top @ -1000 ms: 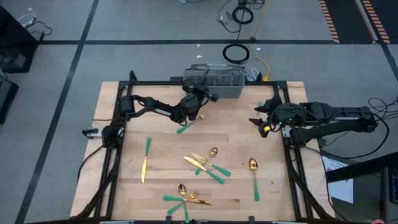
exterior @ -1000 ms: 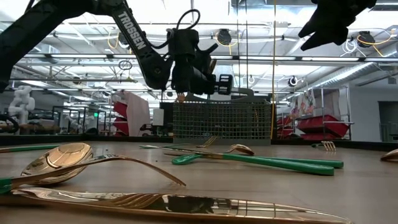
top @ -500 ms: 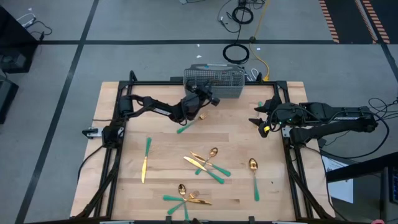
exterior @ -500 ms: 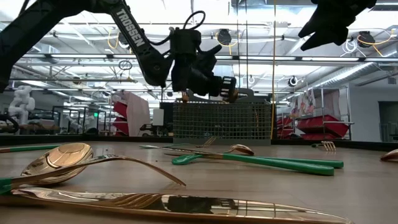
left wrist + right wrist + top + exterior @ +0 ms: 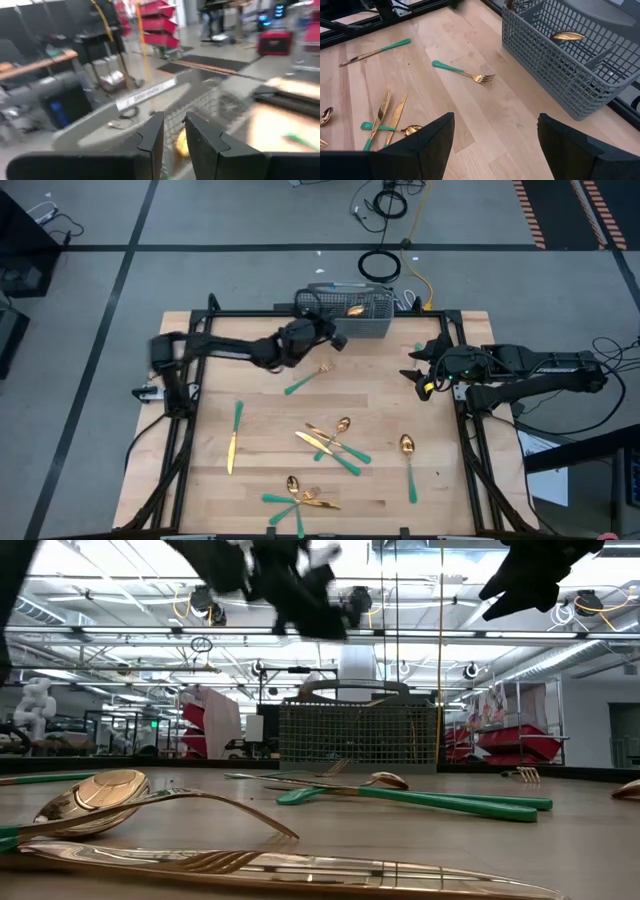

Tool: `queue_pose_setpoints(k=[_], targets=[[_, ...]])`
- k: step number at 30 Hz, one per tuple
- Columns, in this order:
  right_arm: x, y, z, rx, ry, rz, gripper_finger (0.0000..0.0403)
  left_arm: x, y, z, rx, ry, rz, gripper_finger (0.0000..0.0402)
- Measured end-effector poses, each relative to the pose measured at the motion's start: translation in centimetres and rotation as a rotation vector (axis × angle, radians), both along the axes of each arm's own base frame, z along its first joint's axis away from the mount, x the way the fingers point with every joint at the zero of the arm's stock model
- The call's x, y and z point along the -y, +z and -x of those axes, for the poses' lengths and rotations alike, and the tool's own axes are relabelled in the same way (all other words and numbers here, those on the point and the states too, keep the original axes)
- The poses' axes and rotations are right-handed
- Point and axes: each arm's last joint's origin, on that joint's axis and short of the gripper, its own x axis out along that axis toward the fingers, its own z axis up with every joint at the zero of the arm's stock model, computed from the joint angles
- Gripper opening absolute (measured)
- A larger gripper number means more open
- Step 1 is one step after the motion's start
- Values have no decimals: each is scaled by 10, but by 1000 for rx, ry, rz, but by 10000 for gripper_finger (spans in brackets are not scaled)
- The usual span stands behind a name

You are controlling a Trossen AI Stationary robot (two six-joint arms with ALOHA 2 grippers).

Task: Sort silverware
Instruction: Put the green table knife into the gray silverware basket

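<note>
From above, the left gripper point(image 5: 325, 333) hangs just in front of the grey wire caddy point(image 5: 375, 323) at the table's point(image 5: 440, 480) far edge, and a gold spoon head point(image 5: 354, 310) shows inside the basket, a detail the table-level camera cannot give. The right gripper point(image 5: 410, 374) waits off by the right frame. On the wood lie the rest of the silverware: a fork point(image 5: 305, 379) near the left arm, a knife point(image 5: 233, 438) toward the left, a crossed cluster point(image 5: 335, 443) in the middle, a spoon point(image 5: 408, 463) to the right, and another bunch point(image 5: 297, 498) at the near edge. The low view places the left gripper point(image 5: 300, 595) high and smeared above the caddy point(image 5: 358, 734), with a large spoon bowl point(image 5: 92, 798) and a fork's tines point(image 5: 215, 862) in the foreground; the right gripper point(image 5: 535, 575) hangs at the upper right. The left wrist view shows what the others hide: its two dark fingers point(image 5: 150, 137) stand slightly parted with nothing between them, and a blurred gold shape point(image 5: 181, 145) lies past them against the mesh. The right wrist view shows its own fingers point(image 5: 432, 142) spread wide and empty, the fork point(image 5: 464, 72) lying on the boards apart from the caddy point(image 5: 560, 65), and the spoon head point(image 5: 567, 35) inside one of the caddy's compartments.
</note>
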Motion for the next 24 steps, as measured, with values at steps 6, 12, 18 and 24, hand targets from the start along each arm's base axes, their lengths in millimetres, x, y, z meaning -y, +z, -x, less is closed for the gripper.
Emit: queue_pose_setpoints(k=[6,12,18,24], targets=[[0,0,0,0,0,0,272,50,57,67,-124,-91,196,85],[-1,-6,-13,-23,5,-48,272,88,67,133,-269,-186,555,85],[-7,-31,-61,-131,140,-114,272,125,64,159,-396,-376,783,85],[-11,-54,-94,-181,212,-155,272,171,48,140,-662,-748,478,85]])
